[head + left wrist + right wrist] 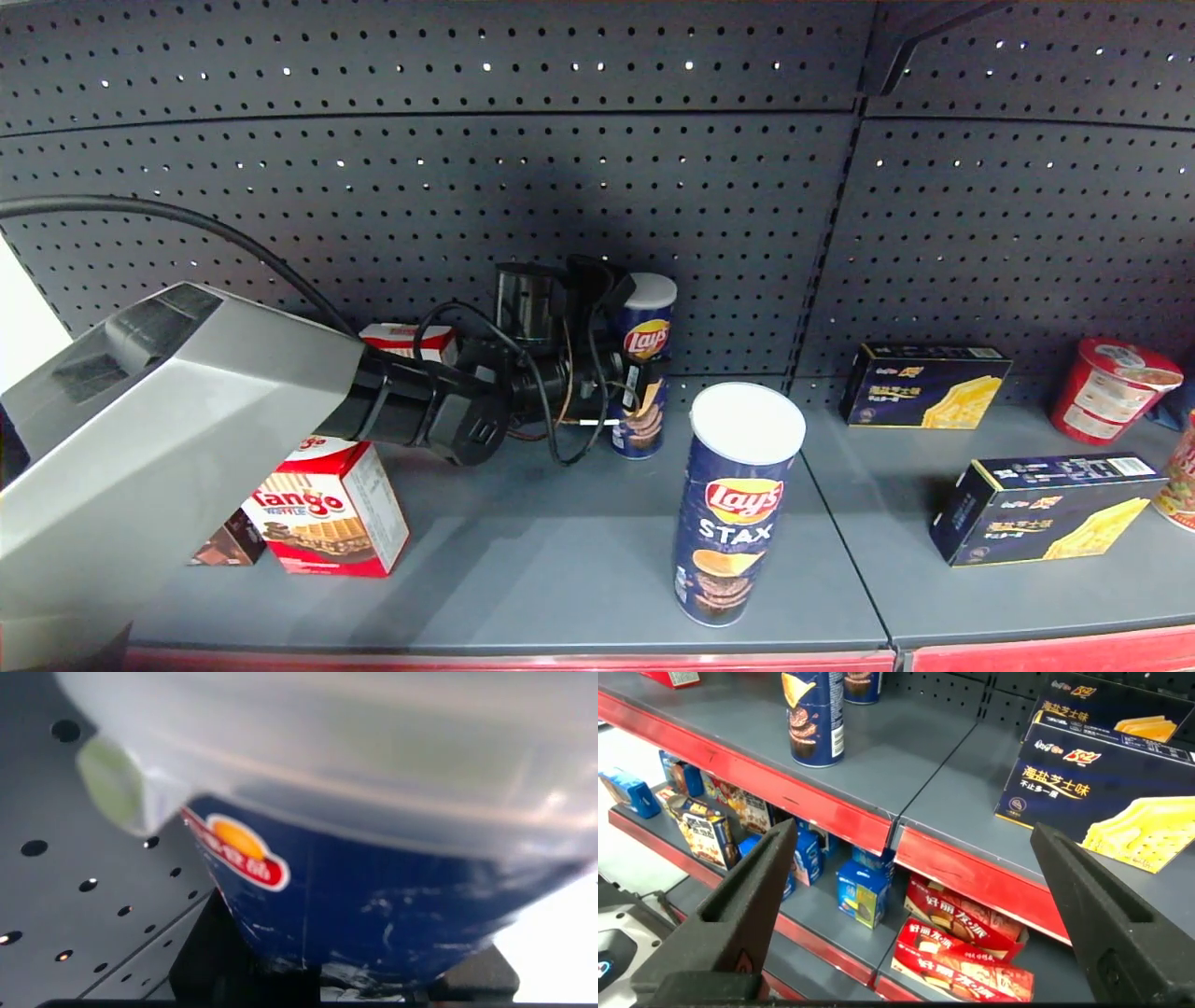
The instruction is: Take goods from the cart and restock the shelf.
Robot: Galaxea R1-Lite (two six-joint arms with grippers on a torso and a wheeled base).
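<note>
At the back of the grey shelf [523, 560], close to the pegboard wall, a dark blue chips can [644, 373] with a white lid stands upright. My left gripper [624, 375] is opening around its middle, and the arm comes in from the left. In the left wrist view the can [374, 905] and its pale lid [355, 756] sit right against the camera. A second, identical chips can [738, 504] stands free near the shelf's front edge. My right gripper [915, 915] hangs open and empty in front of the shelf's red edge [971, 873].
A red wafer box [327, 509] and a small brown box [229, 541] stand front left, with a red-and-white box [406, 341] behind the arm. Two dark blue cracker boxes [924, 383] [1046, 509] and a red cup [1116, 387] sit to the right. Lower shelves hold more boxes [962, 943].
</note>
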